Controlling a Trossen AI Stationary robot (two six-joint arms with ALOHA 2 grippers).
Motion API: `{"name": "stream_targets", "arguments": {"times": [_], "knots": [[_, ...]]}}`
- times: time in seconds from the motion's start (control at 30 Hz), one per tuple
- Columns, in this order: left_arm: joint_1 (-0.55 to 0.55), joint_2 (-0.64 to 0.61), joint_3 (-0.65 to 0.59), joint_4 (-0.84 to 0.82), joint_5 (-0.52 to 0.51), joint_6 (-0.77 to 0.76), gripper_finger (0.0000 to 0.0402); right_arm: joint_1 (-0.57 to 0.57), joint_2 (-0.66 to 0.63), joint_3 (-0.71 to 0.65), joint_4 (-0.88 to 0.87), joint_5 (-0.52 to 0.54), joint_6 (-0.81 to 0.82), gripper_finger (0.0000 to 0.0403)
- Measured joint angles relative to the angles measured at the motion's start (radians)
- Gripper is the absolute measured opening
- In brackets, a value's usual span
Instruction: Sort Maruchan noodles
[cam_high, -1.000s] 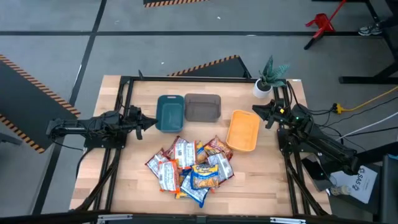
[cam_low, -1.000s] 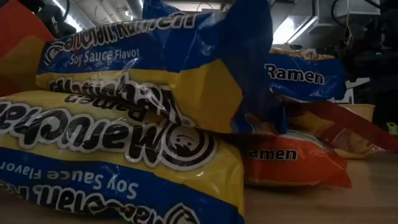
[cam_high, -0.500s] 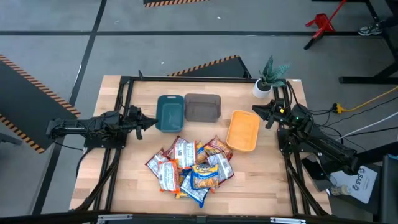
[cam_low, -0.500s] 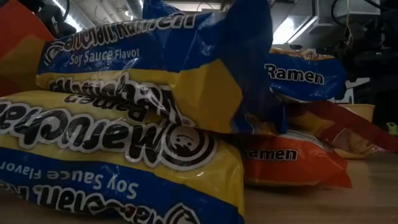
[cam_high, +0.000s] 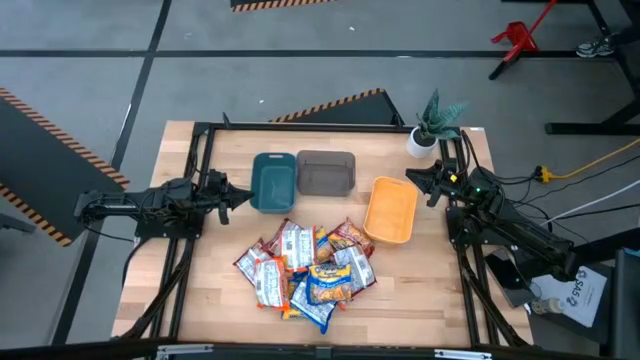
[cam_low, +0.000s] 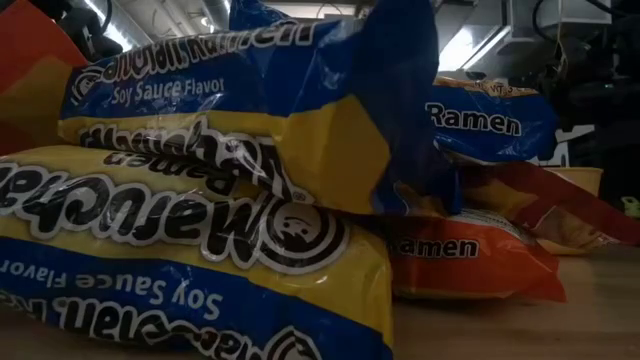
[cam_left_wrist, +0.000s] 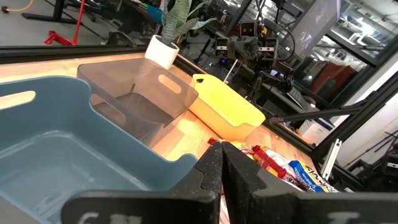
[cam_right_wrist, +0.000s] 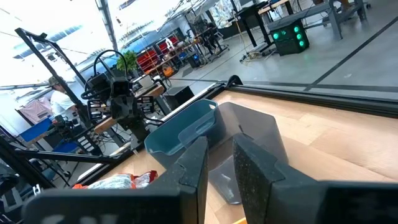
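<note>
The Maruchan noodles (cam_high: 305, 268) lie in a loose overlapping pile of several packets on the near middle of the table: orange-red, yellow-and-blue and silvery-white. In the low view the noodles (cam_low: 200, 230) fill the picture. My left gripper (cam_high: 243, 195) hovers at the table's left, just left of the teal tray, shut and empty; the left wrist view shows its fingers (cam_left_wrist: 222, 148) closed together. My right gripper (cam_high: 412, 180) hovers at the table's right, by the orange tray's far end. Its fingers (cam_right_wrist: 221, 146) stand a narrow gap apart, holding nothing.
Three trays stand beyond the pile: the teal tray (cam_high: 273, 181), the grey tray (cam_high: 326, 172) beside it, and the orange tray (cam_high: 391, 209) slanting to the right. A small potted plant (cam_high: 432, 125) stands at the far right corner. Bare wood lies along the near edge.
</note>
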Motion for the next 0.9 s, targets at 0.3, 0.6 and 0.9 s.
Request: {"name": "stream_targets", "arguments": {"times": [0.3,0.6,0.9], "knots": [[0.000,0.000,0.000,0.000,0.000,0.000,0.0000,0.000,-0.001,-0.003,0.010,0.066,0.007,0.0065],[0.000,0.000,0.000,0.015,-0.158,-0.028,0.0000,0.000,-0.001,-0.003,0.018,0.084,0.059,0.0065],[0.000,0.000,0.000,0.021,-0.270,-0.129,0.0000,0.000,-0.001,-0.002,0.016,0.146,0.086,0.0065]]}}
